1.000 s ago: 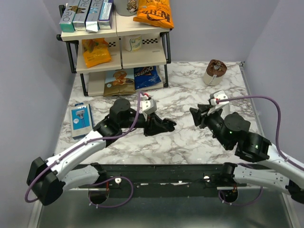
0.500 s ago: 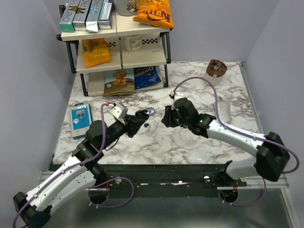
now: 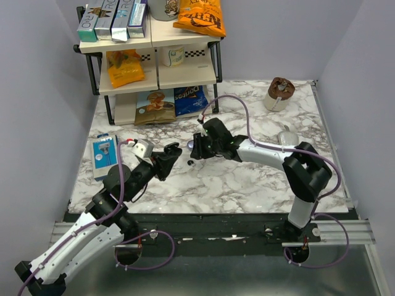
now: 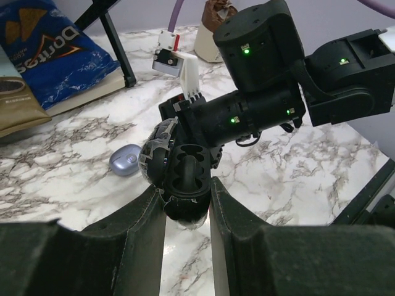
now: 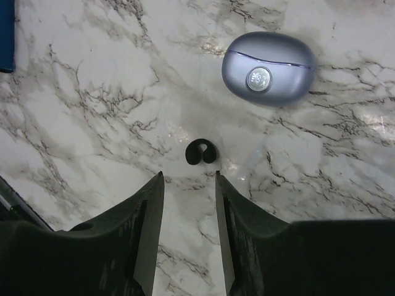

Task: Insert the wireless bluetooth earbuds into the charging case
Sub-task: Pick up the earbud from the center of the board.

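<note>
We see the right end effector [image 5: 188, 179] part-open and empty, poised over one black earbud [image 5: 200, 152] on the marble tabletop [image 5: 92, 92], seemingly to pinch it. The lilac charging case [image 5: 268, 69] lies close beside. The left end effector [image 4: 187, 197] hovers near, slightly parted; it holds an open black case.

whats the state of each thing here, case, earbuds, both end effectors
case: closed, lying on the table
loose earbud: on the table, ungripped
held open black case: clamped, off the table
left end effector: shut on open black case
right end effector: open, above loose earbud
</note>
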{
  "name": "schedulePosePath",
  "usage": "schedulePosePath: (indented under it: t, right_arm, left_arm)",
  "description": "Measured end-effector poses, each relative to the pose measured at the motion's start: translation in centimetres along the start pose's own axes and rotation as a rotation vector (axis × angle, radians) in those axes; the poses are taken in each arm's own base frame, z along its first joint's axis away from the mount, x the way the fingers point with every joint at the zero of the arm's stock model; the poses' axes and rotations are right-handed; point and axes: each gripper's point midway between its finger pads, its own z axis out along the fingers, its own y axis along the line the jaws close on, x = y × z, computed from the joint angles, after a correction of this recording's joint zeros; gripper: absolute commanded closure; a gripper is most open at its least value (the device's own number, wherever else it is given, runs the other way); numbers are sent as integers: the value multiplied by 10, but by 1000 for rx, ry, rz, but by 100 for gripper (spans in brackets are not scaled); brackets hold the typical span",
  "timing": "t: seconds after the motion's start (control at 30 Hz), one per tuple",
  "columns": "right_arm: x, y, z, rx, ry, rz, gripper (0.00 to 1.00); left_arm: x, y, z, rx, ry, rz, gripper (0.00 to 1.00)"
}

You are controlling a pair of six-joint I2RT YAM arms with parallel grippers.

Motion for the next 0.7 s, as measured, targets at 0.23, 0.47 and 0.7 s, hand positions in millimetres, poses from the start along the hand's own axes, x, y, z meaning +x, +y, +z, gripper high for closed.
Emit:
schedulePosePath:
  t: [0.23, 0.47, 0.7]
  right_arm:
    - [9, -8, 21, 19, 48, 39, 54]
    - [18, -14, 31, 48, 76, 127, 57]
    - [24, -18, 44, 67, 102, 177, 59]
  left_arm:
    - [5, 4, -2, -16, 12, 1, 100]
    - [5, 6, -2, -28, 12, 1, 100]
    - [8, 7, -2, -30, 14, 1, 100]
